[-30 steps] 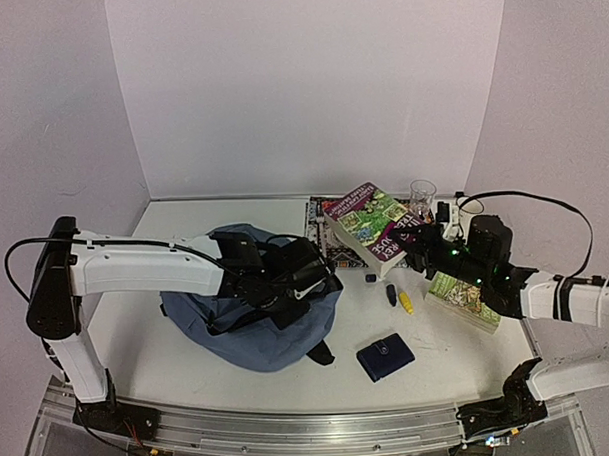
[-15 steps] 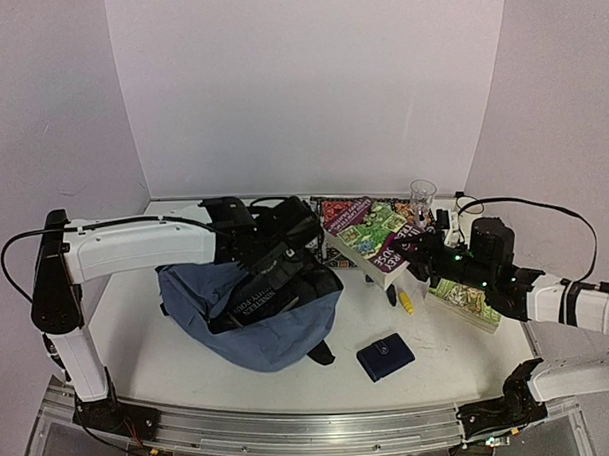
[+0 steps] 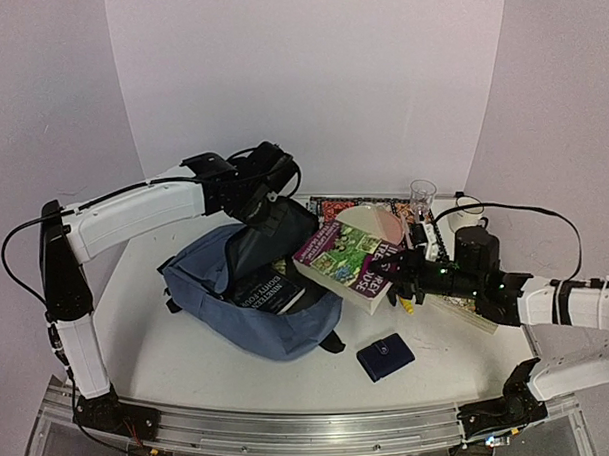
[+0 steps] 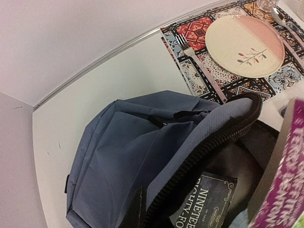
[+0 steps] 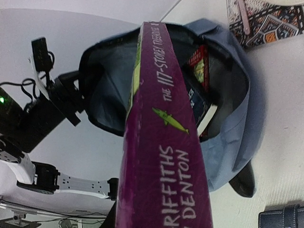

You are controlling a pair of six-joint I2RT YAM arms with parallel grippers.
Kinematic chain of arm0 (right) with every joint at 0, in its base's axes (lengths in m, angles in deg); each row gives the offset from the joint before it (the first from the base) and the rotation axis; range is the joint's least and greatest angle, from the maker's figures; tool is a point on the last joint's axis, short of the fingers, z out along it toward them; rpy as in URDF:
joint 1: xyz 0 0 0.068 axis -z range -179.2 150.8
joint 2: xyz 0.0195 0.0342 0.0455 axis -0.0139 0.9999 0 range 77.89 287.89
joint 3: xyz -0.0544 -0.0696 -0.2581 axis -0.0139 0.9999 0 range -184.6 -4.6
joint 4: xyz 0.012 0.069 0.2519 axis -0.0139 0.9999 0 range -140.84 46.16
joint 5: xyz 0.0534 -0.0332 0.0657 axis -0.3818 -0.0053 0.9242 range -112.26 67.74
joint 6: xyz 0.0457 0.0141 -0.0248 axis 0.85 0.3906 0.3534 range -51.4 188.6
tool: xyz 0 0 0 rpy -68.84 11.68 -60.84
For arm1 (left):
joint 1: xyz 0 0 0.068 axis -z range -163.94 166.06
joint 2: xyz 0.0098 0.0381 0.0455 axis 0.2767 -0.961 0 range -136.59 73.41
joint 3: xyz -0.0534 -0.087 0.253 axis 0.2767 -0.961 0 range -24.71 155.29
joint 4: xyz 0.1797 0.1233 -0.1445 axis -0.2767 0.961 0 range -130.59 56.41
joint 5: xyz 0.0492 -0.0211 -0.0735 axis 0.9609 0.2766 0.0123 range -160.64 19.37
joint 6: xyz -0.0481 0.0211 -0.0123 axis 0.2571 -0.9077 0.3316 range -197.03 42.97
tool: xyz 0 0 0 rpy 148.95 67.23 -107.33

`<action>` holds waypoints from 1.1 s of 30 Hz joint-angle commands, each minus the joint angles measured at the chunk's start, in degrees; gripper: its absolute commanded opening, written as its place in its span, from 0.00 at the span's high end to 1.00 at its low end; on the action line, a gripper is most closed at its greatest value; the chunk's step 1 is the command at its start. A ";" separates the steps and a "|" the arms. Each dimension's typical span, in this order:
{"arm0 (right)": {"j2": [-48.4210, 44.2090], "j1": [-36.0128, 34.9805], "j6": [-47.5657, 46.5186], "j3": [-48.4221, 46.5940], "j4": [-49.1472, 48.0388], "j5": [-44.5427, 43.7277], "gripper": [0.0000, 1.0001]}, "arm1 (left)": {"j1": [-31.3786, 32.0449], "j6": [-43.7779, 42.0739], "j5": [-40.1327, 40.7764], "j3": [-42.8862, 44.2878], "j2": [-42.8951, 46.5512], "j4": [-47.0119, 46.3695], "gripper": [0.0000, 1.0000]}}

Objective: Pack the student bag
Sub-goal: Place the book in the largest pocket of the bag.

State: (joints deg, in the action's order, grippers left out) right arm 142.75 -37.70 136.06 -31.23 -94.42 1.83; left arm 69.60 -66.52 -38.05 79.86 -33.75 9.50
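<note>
The student bag (image 3: pixel 211 286) lies at the middle-left of the surface (image 3: pixel 179 362), its mouth turned toward the right arm. My left claw (image 3: pixel 271 201) is clenched on the black-zipped flap and holds it raised, by my reading so the opening stays wide enough for loading. My right claw (image 3: pixel 404 270) grasps a thick purple book (image 3: pixel 348 258), its spine aimed at the opening and its leading end just over the bag's rim, ready, I judge, to slide in. Inside the bag lie a dark book (image 3: pixel 268 290) and beside it a red book (image 5: pixel 199 61). A small navy wallet (image 3: pixel 385 357) waits on the surface near the bag, unpacked.
</note>
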 commanded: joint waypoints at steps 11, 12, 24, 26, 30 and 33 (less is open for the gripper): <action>25.12 -5.20 3.05 -15.47 -20.16 4.41 1.00 | -0.44 6.90 -13.50 3.92 5.68 -3.14 1.00; 26.65 -5.25 3.94 -16.64 -20.60 4.16 1.00 | -0.42 7.22 -14.26 3.24 6.42 -3.17 1.00; 44.51 -9.26 9.15 -31.77 -15.78 -3.51 1.00 | -0.43 9.69 -18.34 -1.28 12.77 -4.71 1.00; 46.89 -9.79 9.21 -33.73 -13.42 -4.87 1.00 | -0.45 10.04 -17.28 -2.26 14.37 -5.38 1.00; 49.84 -10.83 10.51 -35.83 -11.23 -8.46 1.00 | -0.45 9.41 -17.64 -3.61 16.74 -6.30 1.00; 52.20 -11.57 9.44 -40.97 -6.77 -10.32 1.00 | -0.46 9.41 -16.76 -5.35 18.60 -6.30 1.00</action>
State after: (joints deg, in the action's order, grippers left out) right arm 193.06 -48.38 145.27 -64.62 -104.49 -3.75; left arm 69.00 -57.59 -55.30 74.90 -21.52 8.65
